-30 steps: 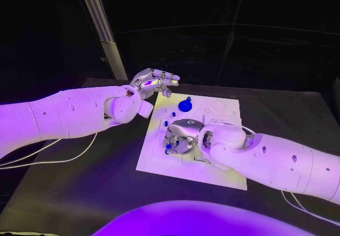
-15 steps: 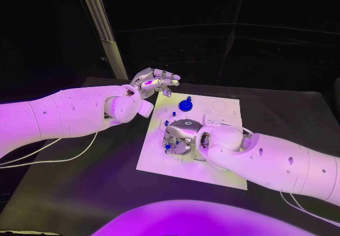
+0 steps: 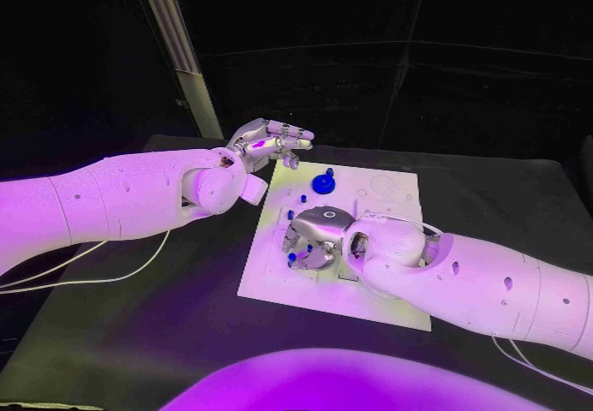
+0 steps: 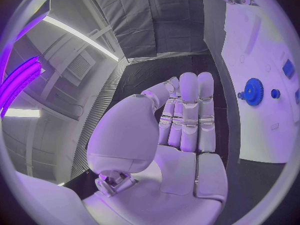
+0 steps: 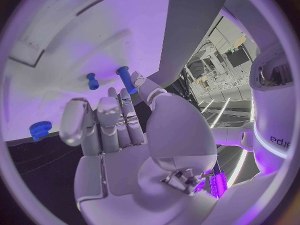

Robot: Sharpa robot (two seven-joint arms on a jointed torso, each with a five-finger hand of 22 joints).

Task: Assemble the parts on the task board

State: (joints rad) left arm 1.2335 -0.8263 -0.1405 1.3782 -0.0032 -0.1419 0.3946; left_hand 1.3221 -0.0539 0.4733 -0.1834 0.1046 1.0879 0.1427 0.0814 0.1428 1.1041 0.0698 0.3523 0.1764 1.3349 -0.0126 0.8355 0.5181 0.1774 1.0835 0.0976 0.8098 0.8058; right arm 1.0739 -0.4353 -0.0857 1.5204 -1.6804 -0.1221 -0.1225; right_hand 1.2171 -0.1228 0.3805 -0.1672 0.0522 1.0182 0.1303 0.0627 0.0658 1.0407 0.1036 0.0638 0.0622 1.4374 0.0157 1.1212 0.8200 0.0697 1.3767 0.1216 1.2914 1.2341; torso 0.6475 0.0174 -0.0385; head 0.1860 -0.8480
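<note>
- The task board [image 3: 383, 205] is a white rectangular plate lying flat in the middle of the black table [image 3: 148, 334]; in the head view its long axis runs from the near edge away from the robot, skewed slightly.
- A blue gear [image 3: 322, 183] lies flat on the far part of the board, with a small blue knob just beside it (the left wrist view shows the gear's toothed rim [image 4: 254, 91] clearly).
- Two blue pegs [image 5: 92, 81] stand upright in the board near its middle, close to each other but apart; the taller one [image 5: 126, 79] is just beyond the right hand's fingertips.
- The right hand [image 3: 319, 235] hovers low over the board's middle, palm down. Its fingers [image 5: 106, 120] are curled inward and hold nothing; whether a fingertip touches the taller peg, I cannot tell.
- The left hand [image 3: 265, 141] hangs above the table's far left, beside the board's far corner and apart from it. Its fingers [image 4: 189, 110] are straight and close together, thumb alongside, holding nothing.
- Behind the table hang dark curtains, and a pale upright post [image 3: 183, 64] rises at the far left.
</note>
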